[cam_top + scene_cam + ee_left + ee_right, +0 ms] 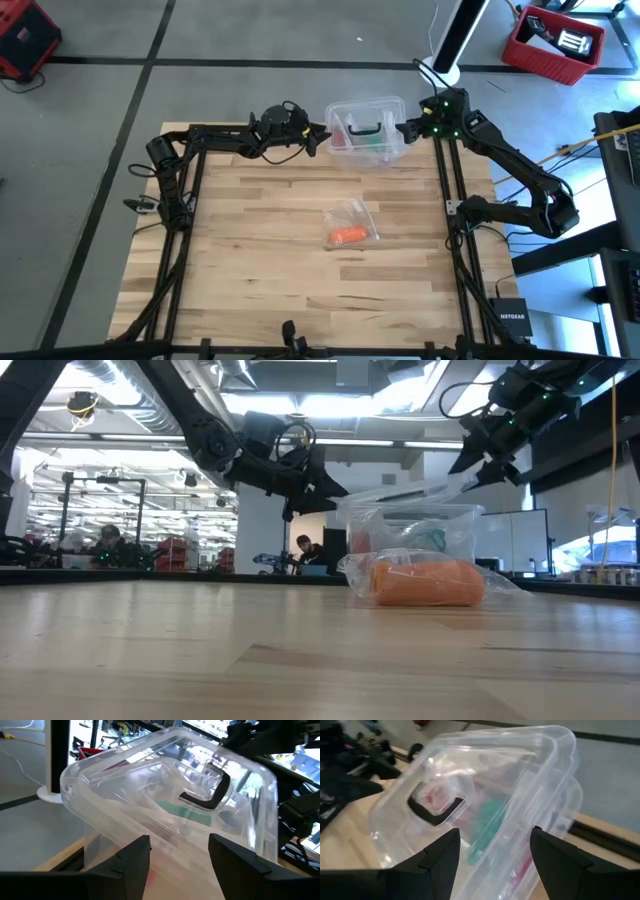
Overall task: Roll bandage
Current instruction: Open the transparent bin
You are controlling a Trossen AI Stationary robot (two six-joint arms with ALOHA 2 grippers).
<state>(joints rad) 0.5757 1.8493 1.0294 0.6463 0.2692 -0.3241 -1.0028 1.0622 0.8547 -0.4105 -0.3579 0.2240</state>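
Note:
The orange bandage (pixel 346 237) (pixel 425 582) lies rolled inside a clear plastic bag (pixel 358 218) at the table's middle, and no gripper touches it. At the far edge stands a clear plastic box (pixel 365 145) (pixel 410 530). Its lid (pixel 485 780) (pixel 165 775) has a black handle. My right gripper (pixel 404 128) (pixel 495 850) (pixel 478 470) is at the box's right end, on the lid. My left gripper (pixel 322 135) (pixel 179 852) is at the box's left end, fingers apart, with the box wall just beyond them. My right gripper has the lid's right edge (pixel 458 484) between its two fingers, coming from the table's right and slanting down. The lid is tilted, its right end raised off the box and its left end (pixel 352 502) still on it. The wrist view's bottom edge cuts off the contact itself. My left gripper points level at the box's left end; I cannot tell whether its fingers touch the wall.
Inside the box lie green and red items (pixel 485 827). Bare wooden tabletop (pixel 250 270) spreads around the bagged bandage. The arms' black frame rails (pixel 455 260) run along the table's left and right sides. Off the table at the far right stands a red crate (pixel 555 45).

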